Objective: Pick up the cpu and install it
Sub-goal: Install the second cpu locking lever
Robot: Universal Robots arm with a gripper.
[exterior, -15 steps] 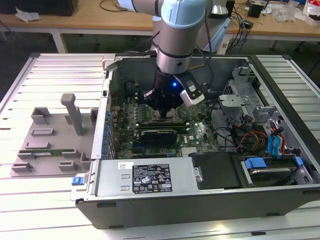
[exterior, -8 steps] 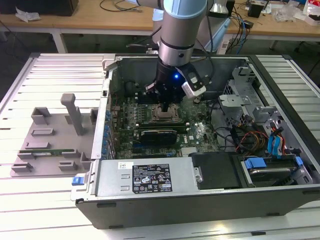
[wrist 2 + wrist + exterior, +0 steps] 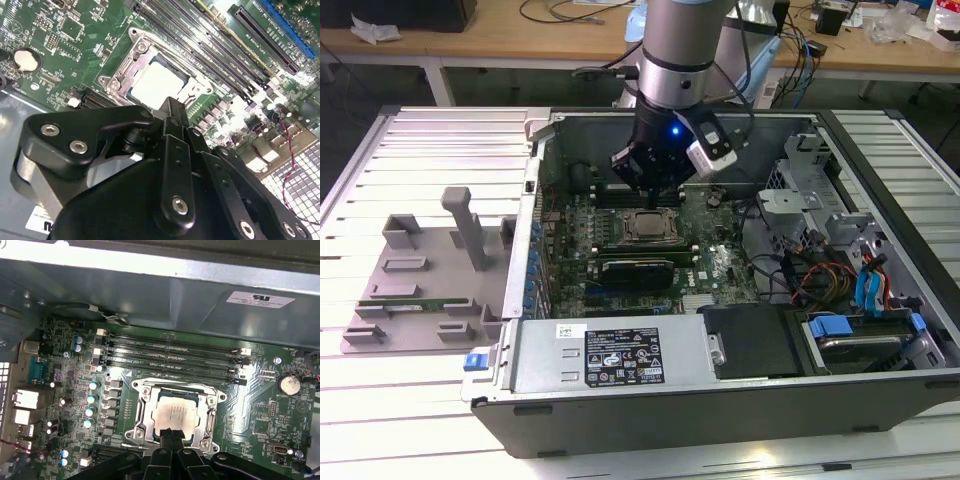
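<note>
Looks like the cpu (image 3: 173, 416) already sits in the socket frame (image 3: 175, 390) on the motherboard (image 3: 260, 410), inside the open computer case (image 3: 620, 365). Claw (image 3: 172, 436) hovers just over the chip's edge, fingers pinched together, holding nothing. Socket bracket not seen clamped over it yet. Case lies on a slatted white table (image 3: 420, 420), grey tray block (image 3: 420, 280) beside it; cluttered benches behind.

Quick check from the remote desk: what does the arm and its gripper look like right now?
The arm is a silver-grey cylinder with a black band and a small blue light below it. The gripper is matte black, built of jointed links with silver screw heads. Dark cables trail behind the arm.
</note>
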